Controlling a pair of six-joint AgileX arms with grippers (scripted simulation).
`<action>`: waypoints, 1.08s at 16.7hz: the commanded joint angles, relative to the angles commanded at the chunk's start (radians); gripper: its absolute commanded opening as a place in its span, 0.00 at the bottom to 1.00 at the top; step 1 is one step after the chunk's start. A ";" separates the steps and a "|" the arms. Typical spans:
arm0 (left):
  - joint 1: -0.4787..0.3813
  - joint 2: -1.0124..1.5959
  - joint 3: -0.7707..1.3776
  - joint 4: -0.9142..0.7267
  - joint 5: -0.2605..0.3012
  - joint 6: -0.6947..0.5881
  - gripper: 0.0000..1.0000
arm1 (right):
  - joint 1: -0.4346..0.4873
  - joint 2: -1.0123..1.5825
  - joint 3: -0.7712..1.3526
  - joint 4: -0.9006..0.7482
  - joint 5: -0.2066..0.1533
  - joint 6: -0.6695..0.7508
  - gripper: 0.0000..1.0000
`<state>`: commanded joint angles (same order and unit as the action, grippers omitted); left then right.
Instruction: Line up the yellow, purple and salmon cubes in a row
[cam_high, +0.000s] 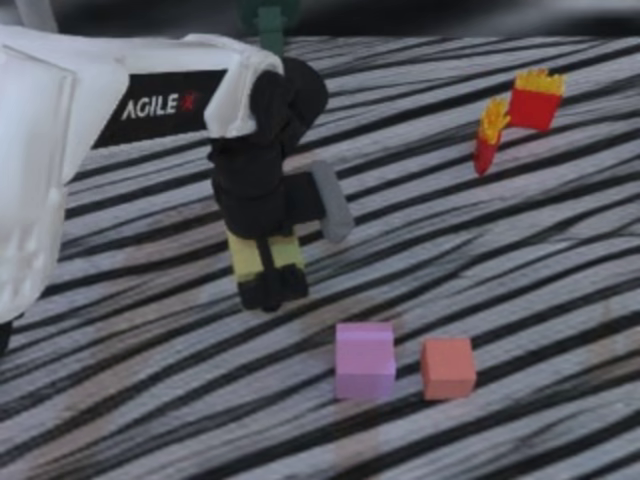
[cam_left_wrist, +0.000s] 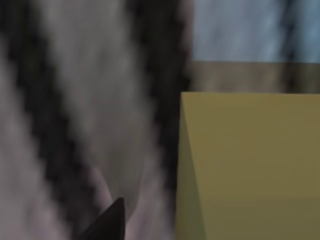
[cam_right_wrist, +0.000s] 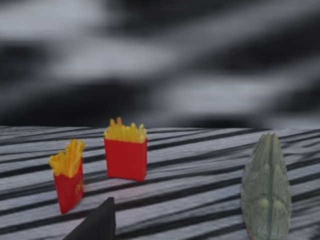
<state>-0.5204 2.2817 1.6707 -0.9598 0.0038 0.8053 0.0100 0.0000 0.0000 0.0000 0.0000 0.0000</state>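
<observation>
Striped black-and-grey cloth (cam_high: 520, 300) covers the whole table. Left gripper (cam_high: 272, 290) is at work left of centre, fingers pointing down; the yellow cube (cam_high: 266, 253) shows between them as pale strips, so the fingers appear open around it. Left wrist view confirms the yellow cube filling the lower right of the frame close to the camera. Whether it rests on the cloth or is just lifted off cannot be told. Purple cube (cam_high: 365, 360) sits nearer the front edge and right of the gripper; salmon cube (cam_high: 447, 367) lies just beside it on its right, apart by a narrow gap, the 2 already in line. 2 red fries cartons (cam_high: 520, 112) stand at the far right, well apart from the cubes. Right arm is out of the top view; its wrist view looks across the cloth at the cartons and a pale green ribbed object (cam_right_wrist: 266, 187). Judgement: the step in hand is setting the yellow cube left of the purple one. Recommended: hold it square, match the front edges of the 2 placed cubes, keep a similar gap, lower flat and release without nudging the purple cube.
</observation>
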 joint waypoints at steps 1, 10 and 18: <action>0.000 0.000 0.000 0.000 0.000 0.000 0.70 | 0.000 0.000 0.000 0.000 0.000 0.000 1.00; 0.000 0.000 0.000 0.000 0.000 0.000 0.02 | 0.000 0.000 0.000 0.000 0.000 0.000 1.00; 0.000 0.000 0.000 0.000 0.000 0.000 0.00 | 0.000 0.000 0.000 0.000 0.000 0.000 1.00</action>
<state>-0.5204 2.2817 1.6707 -0.9598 0.0038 0.8053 0.0100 0.0000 0.0000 0.0000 0.0000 0.0000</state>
